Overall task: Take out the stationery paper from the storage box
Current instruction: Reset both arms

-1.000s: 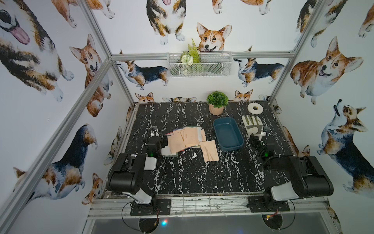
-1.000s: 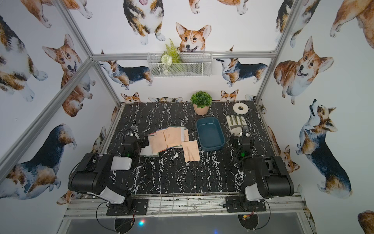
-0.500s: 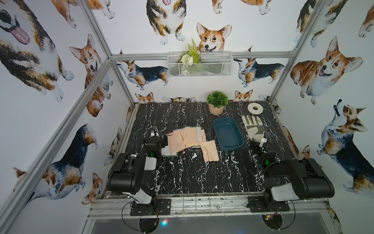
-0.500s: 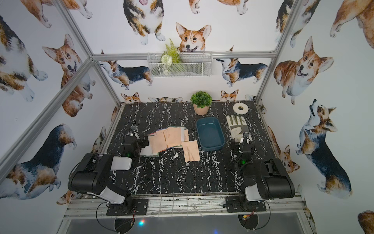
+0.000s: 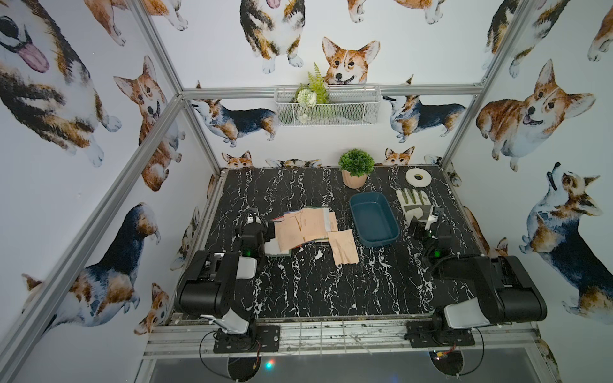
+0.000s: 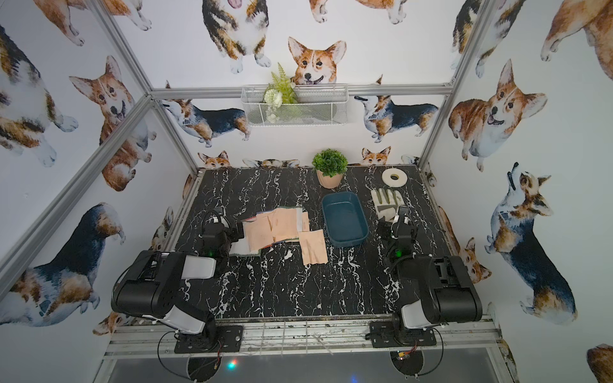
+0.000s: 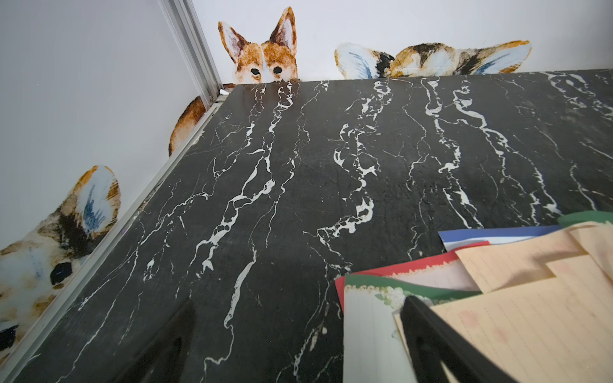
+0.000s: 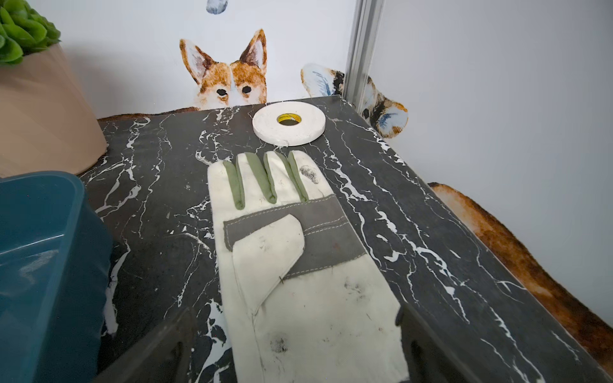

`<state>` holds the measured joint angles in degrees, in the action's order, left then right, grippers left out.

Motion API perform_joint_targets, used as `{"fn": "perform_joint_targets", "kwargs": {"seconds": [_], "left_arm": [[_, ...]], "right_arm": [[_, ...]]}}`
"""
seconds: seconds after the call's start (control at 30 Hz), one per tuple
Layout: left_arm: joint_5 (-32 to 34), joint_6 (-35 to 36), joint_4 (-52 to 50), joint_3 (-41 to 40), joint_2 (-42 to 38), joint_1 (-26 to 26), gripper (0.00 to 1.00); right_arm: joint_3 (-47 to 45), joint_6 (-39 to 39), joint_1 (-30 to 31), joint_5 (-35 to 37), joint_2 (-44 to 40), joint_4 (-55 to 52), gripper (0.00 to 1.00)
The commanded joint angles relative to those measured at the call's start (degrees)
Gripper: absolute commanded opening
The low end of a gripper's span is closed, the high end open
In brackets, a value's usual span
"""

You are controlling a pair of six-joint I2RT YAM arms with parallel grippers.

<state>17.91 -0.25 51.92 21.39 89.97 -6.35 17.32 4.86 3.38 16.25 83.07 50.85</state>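
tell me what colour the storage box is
The storage box is dark teal-blue; clearest in a top view.

Both top views are set high above the front edge of the worktop [image 5: 298,291], facing down and rearward, and share the whole surface.

Left wrist view: low and close over the worktop, facing its rear left corner, with the stationery paper [image 7: 530,318] near.

Right wrist view: equally low, facing the rear right corner across the glove [image 8: 298,298] and tape roll [image 8: 288,123]. Both top views show these too.
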Motion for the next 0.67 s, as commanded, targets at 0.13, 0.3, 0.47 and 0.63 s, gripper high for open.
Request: {"fn": "perform_joint_targets", "kwargs": {"seconds": [0.13, 0.3, 0.47, 0.63], "left_arm": [[-0.29, -0.1, 2.41, -0.03, -0.05, 0.12, 1.0], [-0.34, -0.22, 1.9, 0.23, 0.03, 0.12, 1.0], [-0.46, -0.22, 1.31, 0.66, 0.19, 0.14, 1.0], [-0.69, -0.01, 2.29, 0.04, 0.03, 0.28, 1.0]], "right_arm": [[0.52, 0.39, 0.14, -0.25, 0.08, -1.28, 1.0], [0.43, 0.34, 0.14, -0.23, 0.08, -1.27, 1.0], [0.48, 0.36, 0.14, -0.25, 0.08, -1.28, 1.0], [0.44, 0.33, 0.14, -0.21, 0.08, -1.28, 1.0]]}}
